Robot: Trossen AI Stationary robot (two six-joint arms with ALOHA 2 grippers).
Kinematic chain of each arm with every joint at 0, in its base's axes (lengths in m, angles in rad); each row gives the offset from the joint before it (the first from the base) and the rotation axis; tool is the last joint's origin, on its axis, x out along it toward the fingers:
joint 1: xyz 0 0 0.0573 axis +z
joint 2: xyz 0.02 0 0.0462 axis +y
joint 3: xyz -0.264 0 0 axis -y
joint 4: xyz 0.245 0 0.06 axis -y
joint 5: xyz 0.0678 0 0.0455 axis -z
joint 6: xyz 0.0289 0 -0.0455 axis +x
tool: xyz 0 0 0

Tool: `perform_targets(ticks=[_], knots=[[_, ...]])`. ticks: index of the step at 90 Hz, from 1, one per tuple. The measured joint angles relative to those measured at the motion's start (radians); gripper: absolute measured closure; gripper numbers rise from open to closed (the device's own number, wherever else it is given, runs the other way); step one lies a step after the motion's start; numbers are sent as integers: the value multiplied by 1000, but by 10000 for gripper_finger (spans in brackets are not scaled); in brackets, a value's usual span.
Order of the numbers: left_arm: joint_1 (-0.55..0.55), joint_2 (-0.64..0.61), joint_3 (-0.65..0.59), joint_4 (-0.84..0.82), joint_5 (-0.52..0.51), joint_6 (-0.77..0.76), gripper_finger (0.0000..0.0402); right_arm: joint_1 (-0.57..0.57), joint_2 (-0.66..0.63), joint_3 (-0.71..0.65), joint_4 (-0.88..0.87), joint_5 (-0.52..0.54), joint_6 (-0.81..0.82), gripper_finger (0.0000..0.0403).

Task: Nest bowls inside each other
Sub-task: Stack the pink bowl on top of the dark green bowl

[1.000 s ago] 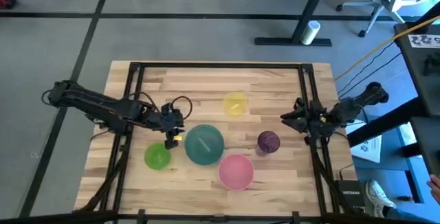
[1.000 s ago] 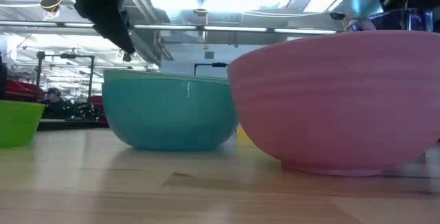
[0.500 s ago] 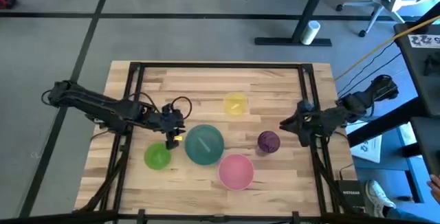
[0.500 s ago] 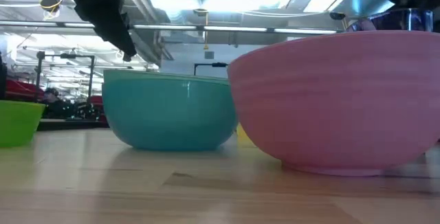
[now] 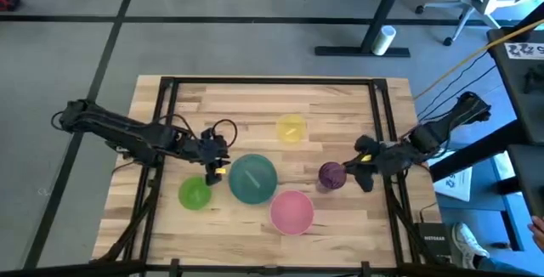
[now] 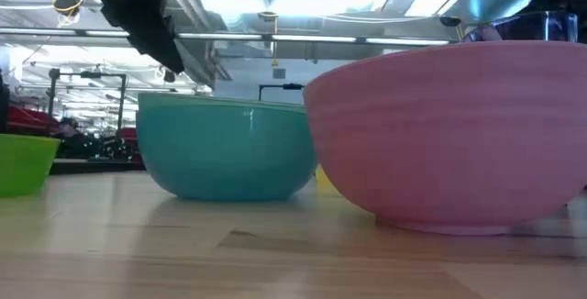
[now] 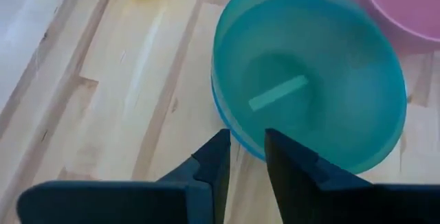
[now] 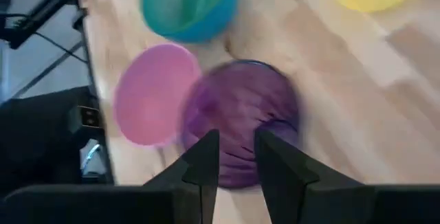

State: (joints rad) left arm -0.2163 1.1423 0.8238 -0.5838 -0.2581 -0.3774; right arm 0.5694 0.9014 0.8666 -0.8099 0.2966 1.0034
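Note:
A teal-green bowl sits nested in a blue bowl, whose rim shows just under it. Around them stand a lime-green bowl, a pink bowl, a dark purple bowl and a yellow bowl, each on its base on the table. My left gripper hangs a little above the teal bowl's left rim, narrowly open. My right gripper is just right of the purple bowl, narrowly open, pointing at its rim; no contact shows.
The wooden tabletop has a black frame along its far edge and both sides. The bowls cluster in the near half; the far strip behind the yellow bowl is bare wood. In the low view the pink bowl blocks much of the table's right part.
My right gripper has gone toward the table's near edge and leftward, closing on the purple bowl's right side. The bowls have stayed where they were.

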Motion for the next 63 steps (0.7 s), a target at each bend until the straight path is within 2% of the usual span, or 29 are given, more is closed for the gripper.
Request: perform_targets(ticks=[18, 42, 63], knots=[[1, 0, 0, 12, 0, 10, 327, 1, 167, 205, 46, 58, -201, 325], [0, 2, 0, 22, 0, 11, 327, 0, 458, 545, -201, 18, -280, 325], [1, 3, 0, 35, 0, 26, 327, -12, 613, 664, -210, 3, -354, 325]])
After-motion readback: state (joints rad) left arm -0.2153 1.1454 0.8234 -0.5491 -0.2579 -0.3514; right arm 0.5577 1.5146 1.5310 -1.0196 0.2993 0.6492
